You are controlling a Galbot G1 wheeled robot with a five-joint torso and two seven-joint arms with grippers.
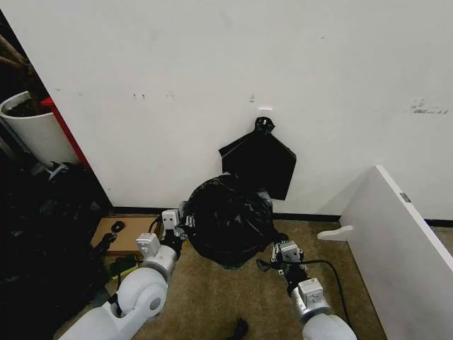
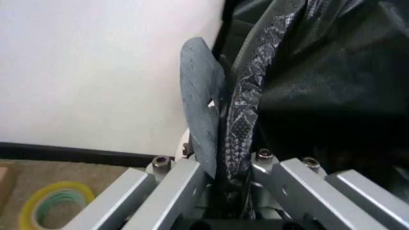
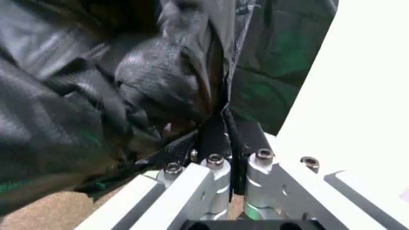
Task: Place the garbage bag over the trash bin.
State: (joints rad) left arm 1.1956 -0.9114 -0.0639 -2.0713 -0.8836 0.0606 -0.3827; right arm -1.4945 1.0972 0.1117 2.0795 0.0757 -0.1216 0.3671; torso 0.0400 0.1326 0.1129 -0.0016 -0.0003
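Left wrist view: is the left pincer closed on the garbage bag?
Yes, the left pincer has its two fingers pressed together with a fold of the garbage bag between them.

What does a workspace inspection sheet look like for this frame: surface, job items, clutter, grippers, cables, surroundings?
Surface: brown carpet floor.
Job's things: garbage bag crinkled, held up between both grippers in front of the wall; trash bin cannot be made out.
Clutter: flat black bag bundle hanging on the wall; cardboard; tape roll.
Grippers: left gripper and right gripper, jaws shut on bag edges.
Cables: black cable by the right arm.
Surroundings: white wall, white board, plant pot.
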